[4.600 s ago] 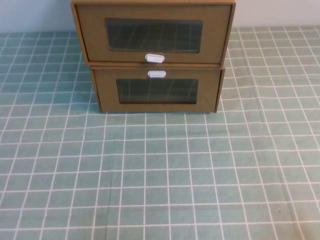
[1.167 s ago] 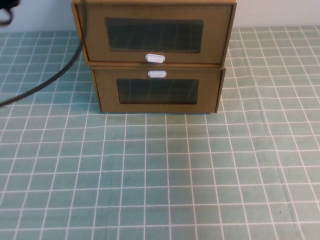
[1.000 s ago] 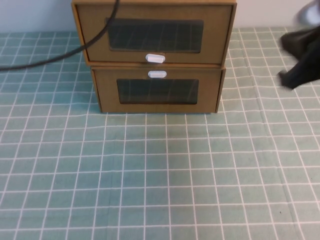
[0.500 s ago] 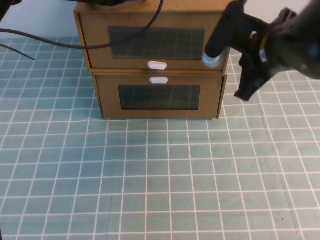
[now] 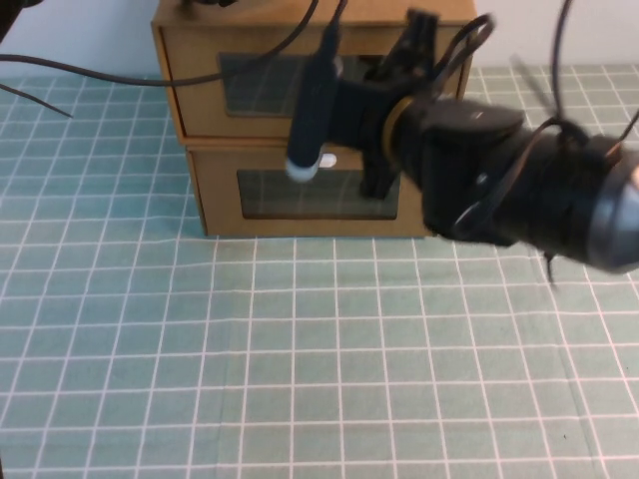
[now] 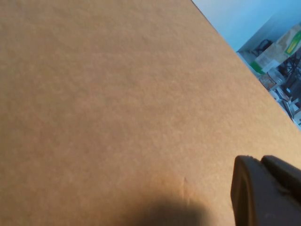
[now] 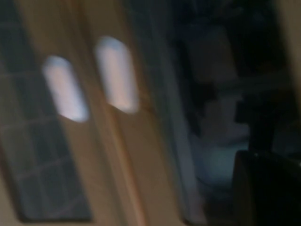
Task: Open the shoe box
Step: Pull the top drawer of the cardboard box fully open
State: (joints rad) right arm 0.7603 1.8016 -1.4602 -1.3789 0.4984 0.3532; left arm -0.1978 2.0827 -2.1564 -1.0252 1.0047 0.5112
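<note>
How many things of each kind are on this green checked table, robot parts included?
Brown shoe boxes, stacked: 2
White handles: 2
Dark windows: 2
Grippers: 2, left gripper over the stack, right gripper shut before the box fronts
Total: 8

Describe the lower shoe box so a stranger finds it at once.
On the green checked cloth, two brown windowed boxes stand stacked, left gripper over the top, right gripper in front. The lower shoe box is the one resting on the cloth, under the upper box.
</note>
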